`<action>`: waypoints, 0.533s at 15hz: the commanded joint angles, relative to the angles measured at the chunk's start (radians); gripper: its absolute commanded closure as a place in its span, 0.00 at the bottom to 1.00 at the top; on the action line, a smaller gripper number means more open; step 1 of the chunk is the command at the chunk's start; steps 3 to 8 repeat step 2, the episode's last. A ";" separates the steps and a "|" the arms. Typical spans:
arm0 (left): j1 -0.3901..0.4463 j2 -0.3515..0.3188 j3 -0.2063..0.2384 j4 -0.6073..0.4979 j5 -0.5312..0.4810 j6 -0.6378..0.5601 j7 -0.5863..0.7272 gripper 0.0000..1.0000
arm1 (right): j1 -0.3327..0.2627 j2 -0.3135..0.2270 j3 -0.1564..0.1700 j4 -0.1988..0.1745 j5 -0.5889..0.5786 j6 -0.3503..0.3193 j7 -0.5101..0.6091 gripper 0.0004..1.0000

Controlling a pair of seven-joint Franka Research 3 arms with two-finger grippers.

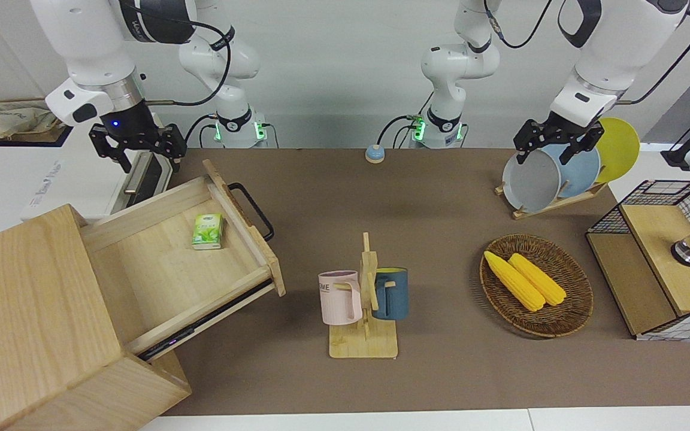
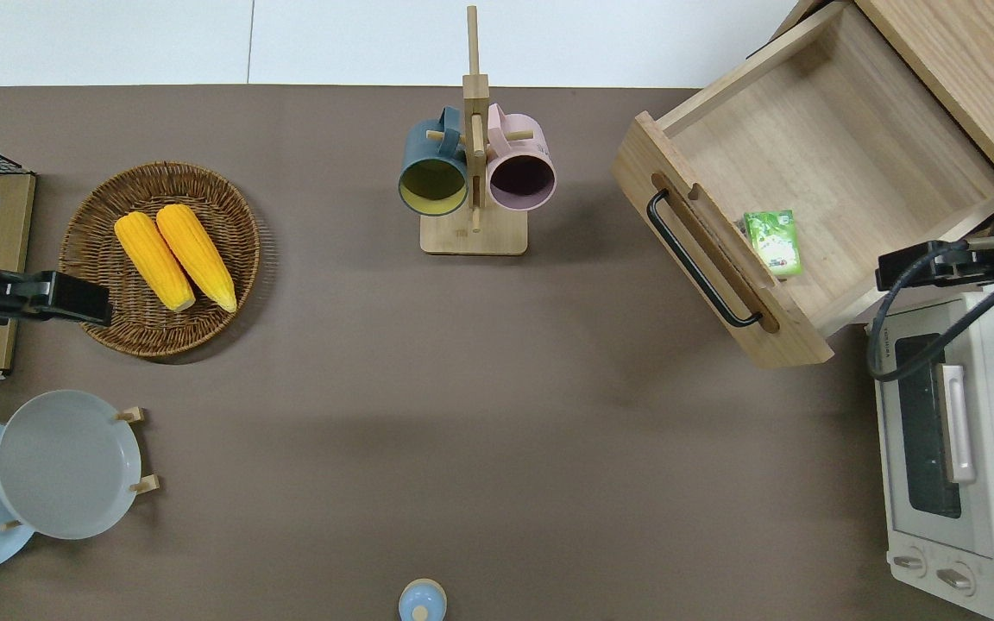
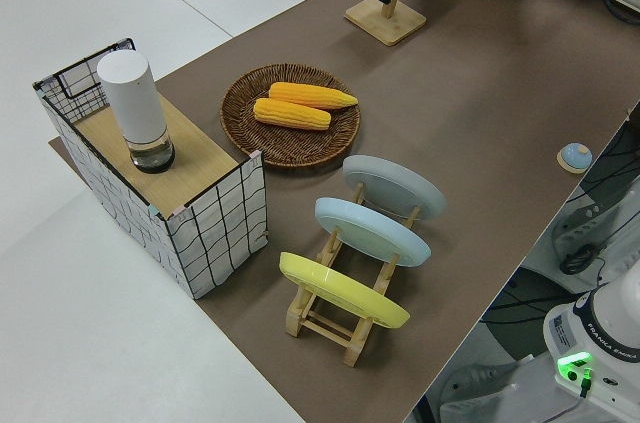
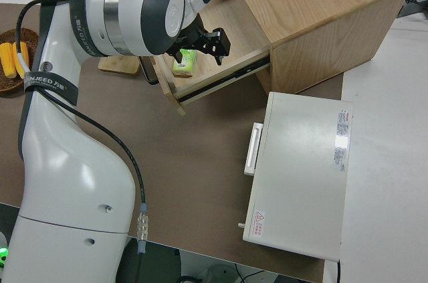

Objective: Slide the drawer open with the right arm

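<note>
While its fingers stand spread with nothing between them, the right gripper (image 1: 136, 149) hangs in the air over the edge of the white toaster oven (image 2: 950, 448) where that meets the drawer (image 1: 201, 251), clear of the drawer's black bar handle (image 1: 252, 209). The right arm (image 4: 114, 22) shows a small blue light at its wrist. The drawer is pulled well out of the big pale wooden box (image 1: 33, 323) at the right arm's end of the table (image 1: 345, 197), its front angled toward the table's middle. Inside it a small green packet (image 1: 208, 231) lies near the front panel, on the side nearer to the robots.

Toward the middle of the table a wooden mug stand (image 1: 364, 335) carries a pink mug (image 1: 339, 297) and a dark blue mug (image 1: 390, 292), one on each side of its post. A small blue round knob-like thing (image 1: 374, 154) sits near the robots' edge. Toward the left arm's end lie a wicker basket (image 1: 566, 317) with two corn cobs (image 1: 524, 279), a rack of plates (image 3: 350, 253), grey, blue and yellow, and a wood-and-wire-grid cabinet (image 3: 200, 213) with a white cylinder (image 3: 136, 109) on top.

The left gripper (image 1: 551, 143) is parked, its fingers apart and empty.
</note>
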 commanded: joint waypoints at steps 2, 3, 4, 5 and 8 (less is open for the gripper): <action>-0.007 -0.004 0.000 0.010 0.018 -0.018 -0.010 0.01 | -0.012 -0.001 0.010 0.000 -0.009 0.016 0.024 0.01; -0.007 -0.004 0.000 0.010 0.018 -0.018 -0.010 0.01 | -0.012 -0.001 0.010 0.000 -0.009 0.016 0.024 0.01; -0.007 -0.004 0.000 0.010 0.018 -0.018 -0.010 0.01 | -0.012 -0.001 0.010 0.000 -0.009 0.016 0.024 0.01; -0.007 -0.004 0.000 0.010 0.018 -0.018 -0.010 0.01 | -0.012 -0.001 0.010 0.000 -0.009 0.016 0.024 0.01; -0.007 -0.004 0.000 0.010 0.018 -0.018 -0.010 0.01 | -0.012 -0.001 0.010 0.000 -0.009 0.016 0.024 0.01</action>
